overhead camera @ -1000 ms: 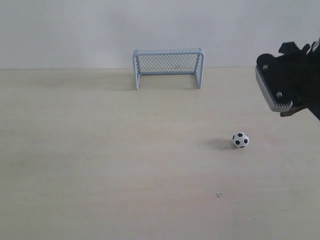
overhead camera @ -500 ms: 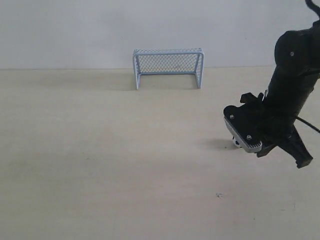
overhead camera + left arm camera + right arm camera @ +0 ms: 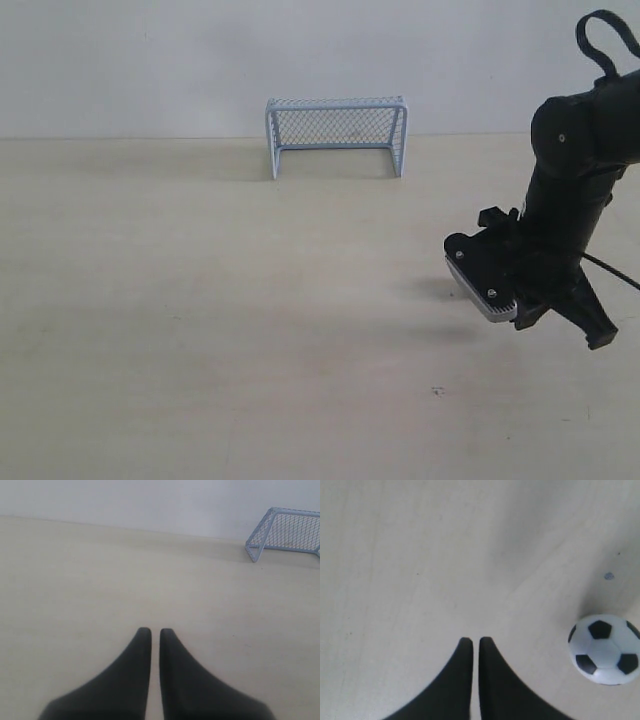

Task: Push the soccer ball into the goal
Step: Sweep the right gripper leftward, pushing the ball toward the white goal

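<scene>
Down from high at the right edge a second ago to just over the bench [image 3: 200,320] now: so much for the right tool [image 3: 471,640]. Clenched, fingers pressed almost together with only a thin slit between, gripping nothing. Same for the left tool [image 3: 151,630]: clenched and empty, hanging over bare bench away from the play, with the goal [image 3: 285,530] at the edge of its wrist view.

Plain in the right wrist view: the soccer ball [image 3: 604,649] resting on the bench just beside the shut fingers, off to one side, not touching them. Gone from the exterior view, hidden behind the lowered arm, where half a second ago a sliver peeked out. No sign of it having rolled.

Upright at the back of the bench, well apart from the ball, mouth facing forward. Probably set for the shove; calls for contact on the ball's far-from-goal side, or risks sending it wide.
</scene>
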Controlling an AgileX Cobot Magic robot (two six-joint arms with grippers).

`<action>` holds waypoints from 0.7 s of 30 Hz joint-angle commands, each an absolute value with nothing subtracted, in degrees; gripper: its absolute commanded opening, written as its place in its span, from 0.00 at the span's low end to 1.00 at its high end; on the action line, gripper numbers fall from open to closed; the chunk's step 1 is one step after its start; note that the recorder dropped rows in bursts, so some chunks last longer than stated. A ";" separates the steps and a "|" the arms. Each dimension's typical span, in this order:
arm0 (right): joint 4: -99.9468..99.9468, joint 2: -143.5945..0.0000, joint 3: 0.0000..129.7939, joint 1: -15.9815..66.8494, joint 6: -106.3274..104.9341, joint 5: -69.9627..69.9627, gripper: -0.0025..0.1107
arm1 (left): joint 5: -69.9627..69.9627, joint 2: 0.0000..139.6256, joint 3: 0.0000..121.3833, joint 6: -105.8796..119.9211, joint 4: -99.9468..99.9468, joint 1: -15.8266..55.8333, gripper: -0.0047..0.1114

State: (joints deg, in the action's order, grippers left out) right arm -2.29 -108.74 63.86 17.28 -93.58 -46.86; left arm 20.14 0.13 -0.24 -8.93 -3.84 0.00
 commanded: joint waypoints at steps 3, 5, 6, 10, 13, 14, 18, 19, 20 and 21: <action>-4.65 -108.64 64.02 17.14 -92.83 -48.29 0.02 | 19.47 0.00 0.00 -9.47 -3.58 -0.11 0.09; -5.82 -108.64 64.02 17.14 -91.89 -48.41 0.02 | 19.47 0.00 0.00 -9.47 -3.58 -0.11 0.09; -5.98 -108.64 64.02 17.14 -91.81 -48.27 0.02 | 19.47 0.00 0.00 -9.47 -3.58 -0.11 0.09; -5.97 -108.64 64.02 17.14 -91.96 -44.69 0.02 | 19.47 0.00 0.00 -9.47 -3.58 -0.11 0.09; -5.97 -108.64 64.02 17.14 -92.90 -42.63 0.02 | 19.47 0.00 0.00 -9.47 -3.58 -0.11 0.09; -5.80 -108.64 64.02 17.14 -93.06 -42.40 0.02 | 19.47 0.00 0.00 -9.47 -3.58 -0.11 0.09; -5.71 -108.64 64.02 17.14 -93.32 -43.45 0.02 | 19.47 0.00 0.00 -9.47 -3.58 -0.11 0.09; -5.71 -108.64 64.02 17.14 -93.32 -44.36 0.02 | 19.47 0.00 0.00 -9.47 -3.58 -0.11 0.09; -5.71 -108.64 64.02 17.14 -93.32 -45.74 0.02 | 19.47 0.00 0.00 -9.47 -3.58 -0.11 0.09; -5.71 -108.64 64.02 17.14 -93.32 -46.72 0.02 | 19.47 0.00 0.00 -9.47 -3.58 -0.11 0.09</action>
State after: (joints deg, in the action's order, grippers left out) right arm -5.50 -108.74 63.86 17.28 -92.74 -43.71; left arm 20.14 0.13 -0.24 -8.93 -3.84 0.00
